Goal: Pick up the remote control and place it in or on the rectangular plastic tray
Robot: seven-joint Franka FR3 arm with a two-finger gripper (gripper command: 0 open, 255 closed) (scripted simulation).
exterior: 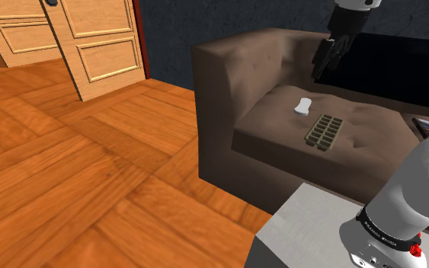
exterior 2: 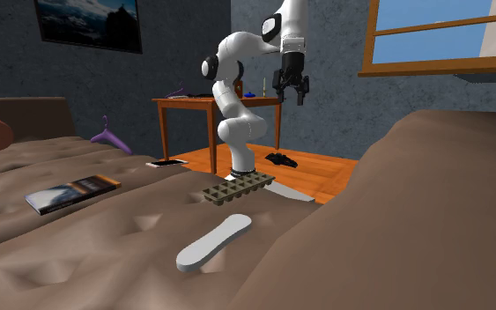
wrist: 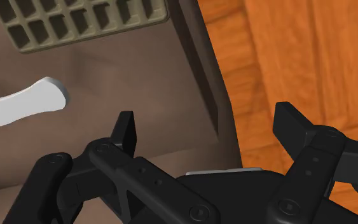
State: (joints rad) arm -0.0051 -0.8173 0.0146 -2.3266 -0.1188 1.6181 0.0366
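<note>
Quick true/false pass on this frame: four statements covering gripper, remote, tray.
1. The gripper is open and holds nothing. True.
2. The remote lies in the tray. False: it lies on the sofa seat beside the tray, apart from it.
3. The tray rests on the sofa seat. True.
4. The remote is black. False: it is white.

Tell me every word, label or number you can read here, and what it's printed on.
Nothing can be read for certain.
On the black band around the arm: small white lettering, too blurred to read.
On the book lying on the sofa: cover marks too small to read.
On the remote control and the tray: no markings seen.
</note>
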